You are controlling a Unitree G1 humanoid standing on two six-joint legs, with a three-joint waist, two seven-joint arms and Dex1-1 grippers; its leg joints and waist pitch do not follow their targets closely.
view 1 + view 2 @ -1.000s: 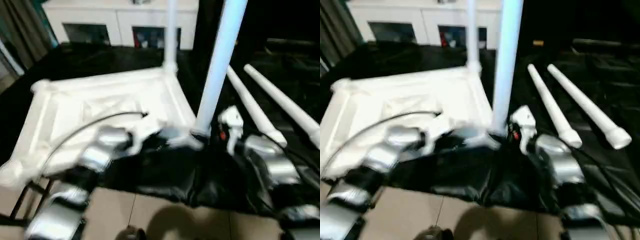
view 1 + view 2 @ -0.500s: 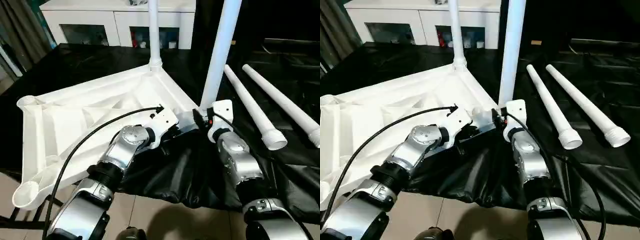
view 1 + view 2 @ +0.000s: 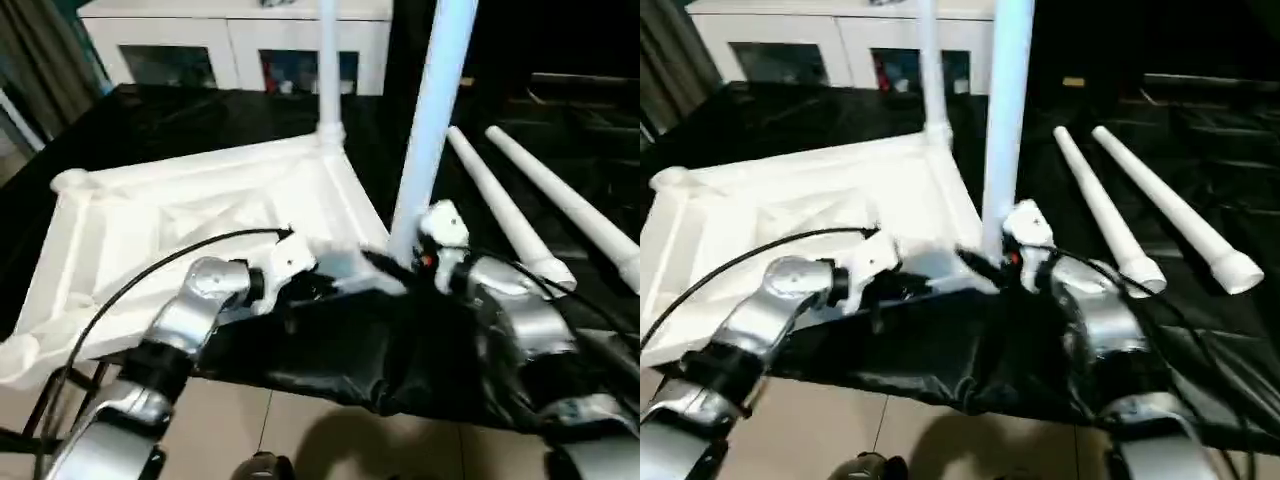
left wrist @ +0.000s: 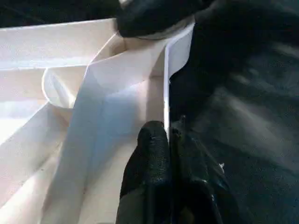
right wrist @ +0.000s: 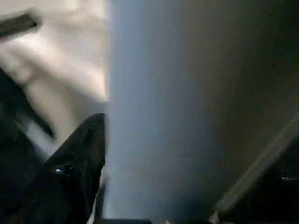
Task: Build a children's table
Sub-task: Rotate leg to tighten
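Two hands flank the tabletop's near corner.

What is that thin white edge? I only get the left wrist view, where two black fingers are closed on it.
Observer: It is the rim of the tabletop, lying underside up on a black cloth. The left gripper appears to pinch that rim near a corner.
Visitor: Does it have any legs on it?
Observer: Two. A near upright leg and a far upright leg stand in corner sockets.
Visitor: And the other arm?
Observer: The right gripper sits at the base of the near upright leg. Two loose legs lie on the cloth beyond it.
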